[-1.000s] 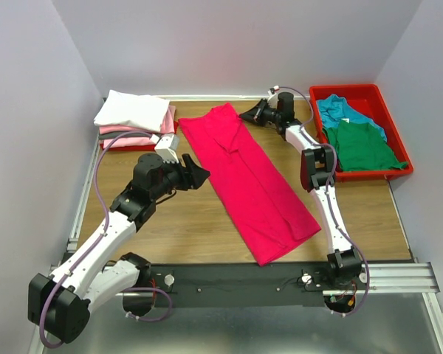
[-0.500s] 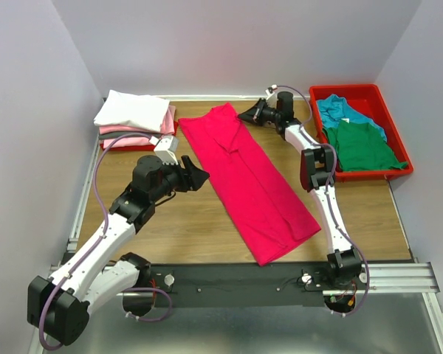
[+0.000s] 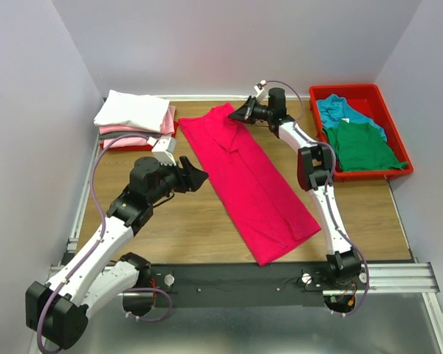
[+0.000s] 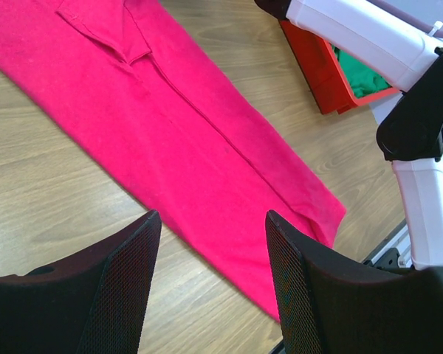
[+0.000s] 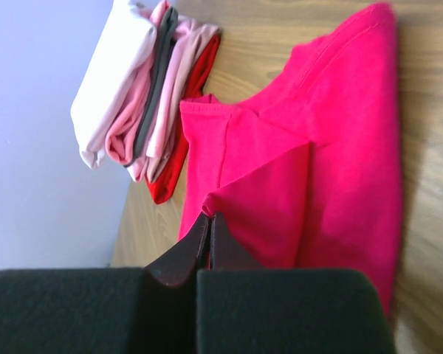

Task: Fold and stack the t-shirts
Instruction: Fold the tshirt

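Observation:
A crimson-pink t-shirt [image 3: 252, 181] lies as a long strip running diagonally across the wooden table, from the far middle to the near edge. My right gripper [image 3: 240, 116] is at its far end, shut on a fold of the cloth [image 5: 229, 199], with its tips [image 5: 209, 216] pinching the corner. A flap of the t-shirt [image 5: 273, 199] is lifted toward the strip's middle. My left gripper [image 3: 199, 177] hovers open just left of the strip, its fingers [image 4: 129, 273] empty above the wood and the t-shirt's edge [image 4: 192, 133]. Folded white, pink and grey t-shirts [image 3: 136, 118] are stacked at the far left.
A red tray [image 3: 354, 89] at the far right holds a teal t-shirt [image 3: 340, 110] and a green one [image 3: 365, 147]. A red edge [image 3: 133, 146] shows under the folded stack [image 5: 140, 81]. The right arm [image 4: 421, 184] crosses the near right.
My right gripper has moved left over the t-shirt's far end, drawing the pinched flap with it. The left arm has barely shifted.

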Robot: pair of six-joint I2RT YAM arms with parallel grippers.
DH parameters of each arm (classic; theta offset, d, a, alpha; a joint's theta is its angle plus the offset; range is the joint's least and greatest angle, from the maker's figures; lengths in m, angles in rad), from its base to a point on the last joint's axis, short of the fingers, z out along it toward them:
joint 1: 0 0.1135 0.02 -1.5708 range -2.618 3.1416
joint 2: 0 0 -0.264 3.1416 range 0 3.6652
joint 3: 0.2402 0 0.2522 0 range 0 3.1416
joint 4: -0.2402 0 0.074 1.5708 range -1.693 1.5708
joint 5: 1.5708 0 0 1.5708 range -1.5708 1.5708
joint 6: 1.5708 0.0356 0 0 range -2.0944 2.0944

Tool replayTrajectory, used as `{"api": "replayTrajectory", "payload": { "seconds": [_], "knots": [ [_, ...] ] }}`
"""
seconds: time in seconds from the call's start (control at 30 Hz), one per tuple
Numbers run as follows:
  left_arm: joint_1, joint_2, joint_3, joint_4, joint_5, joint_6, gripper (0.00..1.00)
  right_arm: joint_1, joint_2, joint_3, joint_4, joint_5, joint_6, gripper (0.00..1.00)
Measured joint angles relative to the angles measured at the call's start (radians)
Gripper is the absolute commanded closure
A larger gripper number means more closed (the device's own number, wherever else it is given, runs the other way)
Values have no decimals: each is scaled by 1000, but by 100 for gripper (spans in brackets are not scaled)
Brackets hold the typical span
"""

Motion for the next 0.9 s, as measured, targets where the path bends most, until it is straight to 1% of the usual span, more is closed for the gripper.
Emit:
{"api": "replayTrajectory", "payload": {
  "seconds": [0.17, 0.43, 0.63, 0.67, 0.73, 0.77, 0.8, 0.87, 0.9],
  "knots": [
    [0, -10, 0, -4, 0, 0, 34, 16, -44, -79, 2, 0, -46, 99],
    [0, -19, -10, -5, 0, 0, 34, 36, -85, -146, -16, 3, -135, 98],
    [0, -43, -20, -6, 0, 0, 34, 76, -116, -160, -60, 38, -214, 86],
    [0, -47, -21, -7, 0, 0, 34, 85, -120, -160, -68, 48, -230, 80],
    [0, -54, -22, -9, 0, 0, 34, 103, -127, -160, -88, 69, -256, 75],
    [0, -56, -22, -11, 0, 0, 34, 113, -129, -160, -98, 82, -268, 70],
    [0, -59, -22, -12, 0, 0, 34, 124, -131, -160, -109, 95, -285, 63],
    [0, -64, -22, -14, 0, 0, 34, 142, -131, -160, -130, 113, -313, 57],
    [0, -66, -22, -18, 0, 0, 34, 150, -131, -160, -145, 120, -327, 52]
  ]
}}
